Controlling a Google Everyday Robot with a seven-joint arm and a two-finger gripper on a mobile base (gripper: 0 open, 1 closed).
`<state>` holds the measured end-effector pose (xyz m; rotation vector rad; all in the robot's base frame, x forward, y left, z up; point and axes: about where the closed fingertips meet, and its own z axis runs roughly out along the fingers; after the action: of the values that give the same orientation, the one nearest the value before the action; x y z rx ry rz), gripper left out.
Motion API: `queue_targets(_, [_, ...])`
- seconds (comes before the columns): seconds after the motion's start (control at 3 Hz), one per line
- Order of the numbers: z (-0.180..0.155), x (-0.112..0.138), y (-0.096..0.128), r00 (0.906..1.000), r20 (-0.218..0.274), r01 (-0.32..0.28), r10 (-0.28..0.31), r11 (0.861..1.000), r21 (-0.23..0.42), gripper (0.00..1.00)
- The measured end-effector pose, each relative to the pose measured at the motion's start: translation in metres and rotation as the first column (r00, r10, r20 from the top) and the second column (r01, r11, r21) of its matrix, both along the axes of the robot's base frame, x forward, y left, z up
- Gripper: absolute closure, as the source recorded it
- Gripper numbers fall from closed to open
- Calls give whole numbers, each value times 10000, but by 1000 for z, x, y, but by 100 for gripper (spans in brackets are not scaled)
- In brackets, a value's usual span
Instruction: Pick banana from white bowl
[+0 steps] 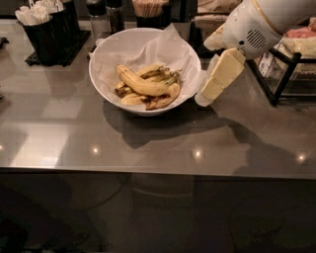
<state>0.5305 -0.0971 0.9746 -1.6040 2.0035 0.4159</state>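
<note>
The white bowl point(101, 91) stands on the grey counter at the back centre, lined with crinkled white paper point(163, 44). Several bananas lie in it. The banana point(143, 85) is the longest, plump and yellow, and lies on top, curving from upper left to lower right. Smaller blotched bananas lie under and beside it. My gripper point(203, 96) hangs from the white arm at the upper right. It points down and to the left. Its tip is just outside the bowl's right rim, well above the counter, apart from the banana.
A black holder with white utensils point(42, 29) stands at the back left. Shakers point(106, 15) and a holder of sticks point(148, 10) stand behind the bowl. A black wire rack point(286, 74) stands at the right. The counter's front edge point(158, 172) runs across the middle.
</note>
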Motion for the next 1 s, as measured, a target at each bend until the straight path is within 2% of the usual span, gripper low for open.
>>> queue_targets(0.33, [-4, 5, 12, 9999, -136, -51, 59, 9985, 542, 0])
queue_targets(0.67, [-12, 25, 31, 9986, -437, -275, 313, 9959, 857, 0])
queue_targets(1.0, [-20, 30, 44, 9959, -666, -556, 616, 9946, 873, 0])
